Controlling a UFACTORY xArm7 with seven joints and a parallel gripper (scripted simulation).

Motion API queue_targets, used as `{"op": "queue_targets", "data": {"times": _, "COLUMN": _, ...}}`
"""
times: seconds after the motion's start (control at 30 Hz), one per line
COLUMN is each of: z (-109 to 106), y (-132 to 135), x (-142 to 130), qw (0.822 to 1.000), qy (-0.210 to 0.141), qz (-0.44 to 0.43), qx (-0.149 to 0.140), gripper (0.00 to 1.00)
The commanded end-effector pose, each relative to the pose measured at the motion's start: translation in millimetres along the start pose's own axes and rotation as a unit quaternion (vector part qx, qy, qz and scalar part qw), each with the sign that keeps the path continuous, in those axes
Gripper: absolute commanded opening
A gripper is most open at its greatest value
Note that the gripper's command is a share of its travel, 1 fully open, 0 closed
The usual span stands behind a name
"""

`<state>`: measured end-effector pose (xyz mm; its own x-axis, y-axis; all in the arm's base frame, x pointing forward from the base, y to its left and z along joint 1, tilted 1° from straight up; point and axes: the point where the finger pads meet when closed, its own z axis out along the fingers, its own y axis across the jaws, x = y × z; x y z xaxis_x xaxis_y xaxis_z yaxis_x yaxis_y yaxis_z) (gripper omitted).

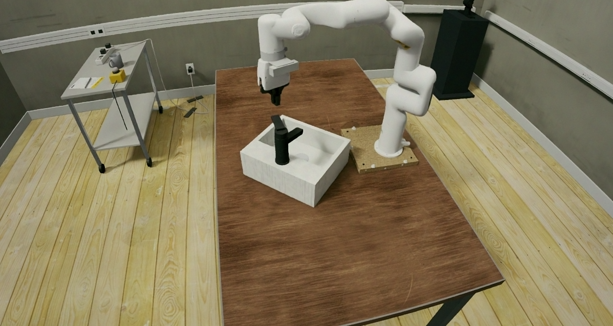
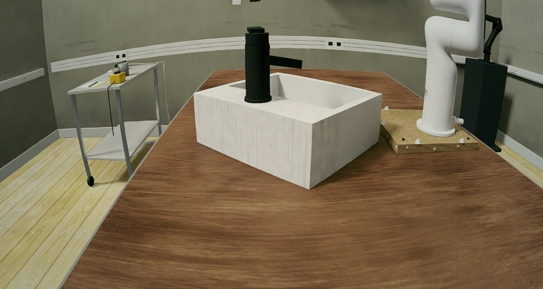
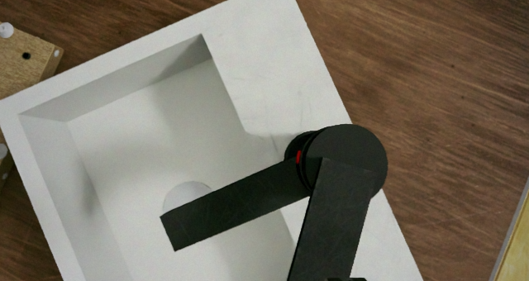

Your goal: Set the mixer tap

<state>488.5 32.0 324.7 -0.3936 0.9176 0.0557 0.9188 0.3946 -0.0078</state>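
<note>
Gripper: black two-finger gripper (image 1: pixel 276 100) fully closed, empty, above the tap.
Tap: black cylindrical mixer tap (image 1: pixel 281 146) on white sink block (image 1: pixel 295 182).
Lever: flat black lever (image 3: pixel 335 219) untouched.
Next: we descend beside lever, push w/ closed tips toward blue.

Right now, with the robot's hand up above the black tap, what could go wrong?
The gripper hangs above the lever, shut and holding nothing; coming down like that, it might bump the lever instead of catching it.
The wrist view shows only a red dot on the tap; the blue one is hidden, so the lever could get turned the wrong way.
The spout juts out beside the lever and might get knocked.
</note>
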Motion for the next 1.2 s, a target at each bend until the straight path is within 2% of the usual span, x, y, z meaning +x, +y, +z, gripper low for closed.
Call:
{"op": "queue_targets", "data": {"times": 0.0, "z": -2.2, "y": 0.6, "x": -0.1, "qw": 0.990, "qy": -0.021, "qz": 0.137, "qx": -0.006, "gripper": 0.00}}
{"op": "queue_targets", "data": {"times": 0.13, "z": -2.3, "y": 0.6, "x": -0.1, "qw": 0.990, "qy": -0.021, "qz": 0.139, "qx": -0.006, "gripper": 0.00}}
{"op": "queue_targets", "data": {"times": 0.17, "z": -2.3, "y": 0.6, "x": -0.1, "qw": 0.990, "qy": -0.021, "qz": 0.139, "qx": -0.006, "gripper": 0.69}}
{"op": "queue_targets", "data": {"times": 1.17, "z": -2.3, "y": 0.6, "x": -0.1, "qw": 0.990, "qy": -0.021, "qz": 0.139, "qx": -0.006, "gripper": 0.69}}
